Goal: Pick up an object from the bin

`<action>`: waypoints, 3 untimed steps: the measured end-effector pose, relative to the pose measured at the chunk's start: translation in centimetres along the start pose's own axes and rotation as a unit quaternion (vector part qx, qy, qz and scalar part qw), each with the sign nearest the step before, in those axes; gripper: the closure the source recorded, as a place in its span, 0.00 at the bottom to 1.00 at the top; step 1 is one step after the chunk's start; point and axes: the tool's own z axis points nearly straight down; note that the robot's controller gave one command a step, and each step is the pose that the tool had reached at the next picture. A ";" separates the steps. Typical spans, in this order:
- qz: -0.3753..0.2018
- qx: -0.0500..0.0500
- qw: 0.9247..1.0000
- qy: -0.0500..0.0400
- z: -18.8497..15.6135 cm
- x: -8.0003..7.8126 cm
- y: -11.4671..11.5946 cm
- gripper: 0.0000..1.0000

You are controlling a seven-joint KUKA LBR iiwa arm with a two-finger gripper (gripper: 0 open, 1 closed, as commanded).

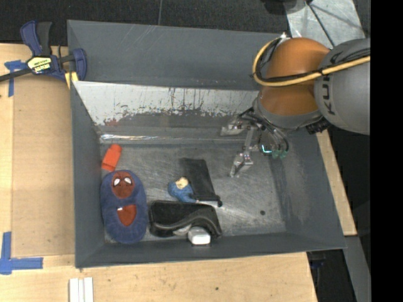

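I see the gripper (234,148) hanging over bare floor in the far right part of the bin (189,65), close to the far wall. Its two fingers (241,163) look spread apart, released, with nothing between them. Nothing is picked yet.

The nearest thing is a flat black slab (196,175), just left of the gripper and a little nearer, clear of the fingers. Beside its near left edge lies a small blue toy (181,190) with a pale tip. Nearer still, against the near wall, I see a black pouch (182,219) with a small white piece (200,236) at its near edge.

On the left side lies a blue plush slipper (124,207) with two red patches, and just beyond its far end an orange block (111,157). Both are well apart from the gripper.
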 end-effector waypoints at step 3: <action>0.043 -0.001 0.999 -0.008 -12.8 6.2 9.2 1.00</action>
